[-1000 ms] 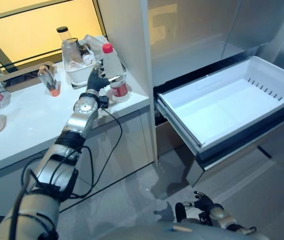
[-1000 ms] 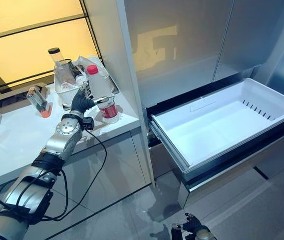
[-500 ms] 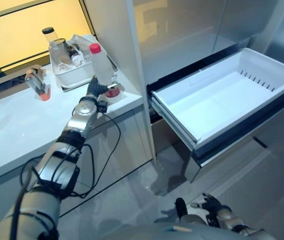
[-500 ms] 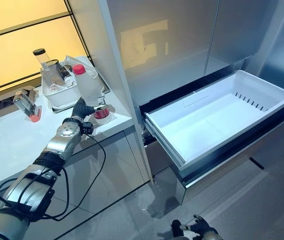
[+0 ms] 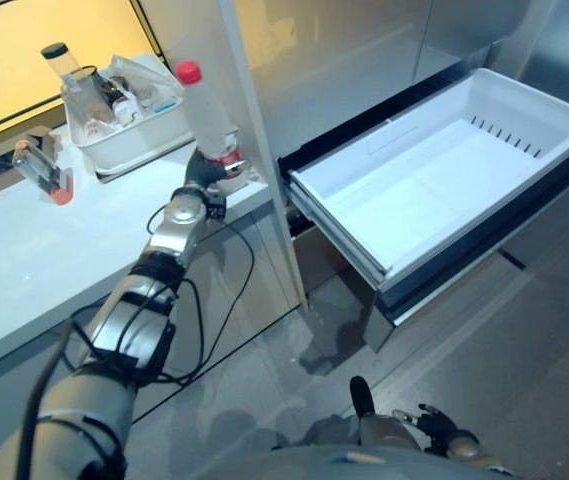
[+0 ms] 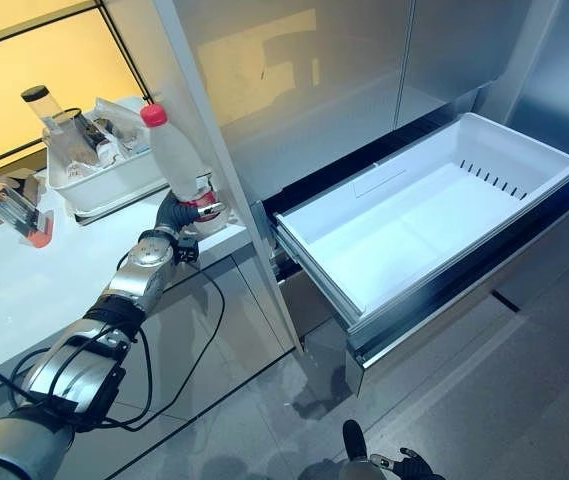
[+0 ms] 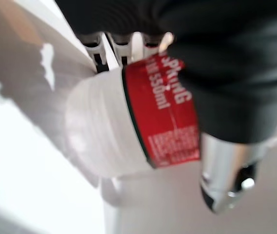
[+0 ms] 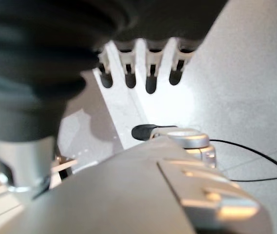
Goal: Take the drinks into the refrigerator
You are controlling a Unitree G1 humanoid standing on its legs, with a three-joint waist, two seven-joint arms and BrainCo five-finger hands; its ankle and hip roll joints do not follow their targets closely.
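The left robot hand (image 5: 207, 173) is reaching forward over the white worktop (image 5: 44, 250) edge, fingers and thumb open around the red-labelled lower part of a clear bottle (image 5: 207, 115) with a red cap. The right robot hand (image 5: 442, 438) is hanging low, fingers relaxed. The white refrigerator drawer (image 5: 444, 180) is standing open.

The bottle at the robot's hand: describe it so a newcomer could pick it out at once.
Start at the white counter left of the open fridge drawer. At its near corner, beside the tall grey panel, the left hand is open around a clear bottle near its base. Unlike the containers in the white tub behind, it has a red cap and red label.
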